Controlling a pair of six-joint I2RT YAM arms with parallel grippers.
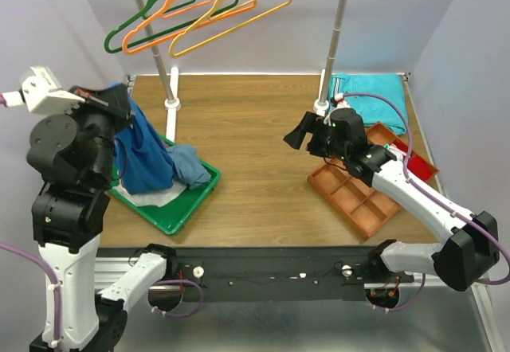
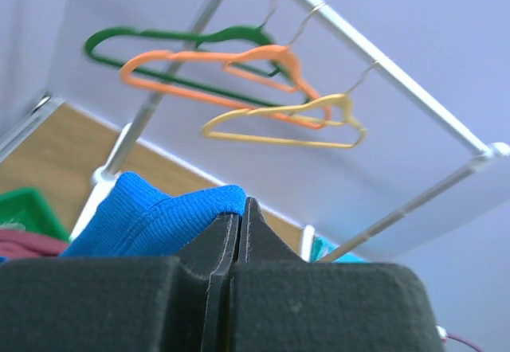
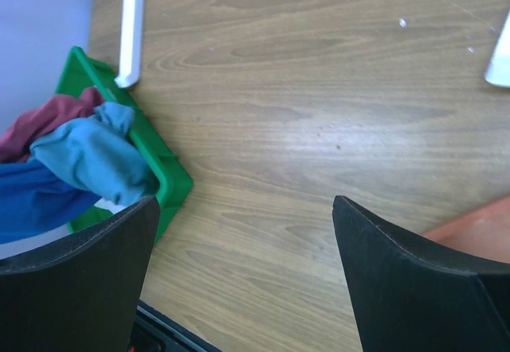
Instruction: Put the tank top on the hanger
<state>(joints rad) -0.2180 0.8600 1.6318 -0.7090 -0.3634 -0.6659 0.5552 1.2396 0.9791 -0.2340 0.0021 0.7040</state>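
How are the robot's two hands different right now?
The left gripper has its fingers pinched shut on the blue tank top; the right gripper has its fingers wide apart, holding nothing. The left is high above the green bin; the right hovers over the wooden table. Both have black fingers.

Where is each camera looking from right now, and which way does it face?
Top external: high behind the bases, looking down on the table, left arm and right arm.
Left wrist: raised at the left, tilted up at the hanger; the left gripper shows, shut on the tank top.
Right wrist: above the table, looking down; the open right gripper frames bare wood.
Shared: top and right wrist both show the green tray.
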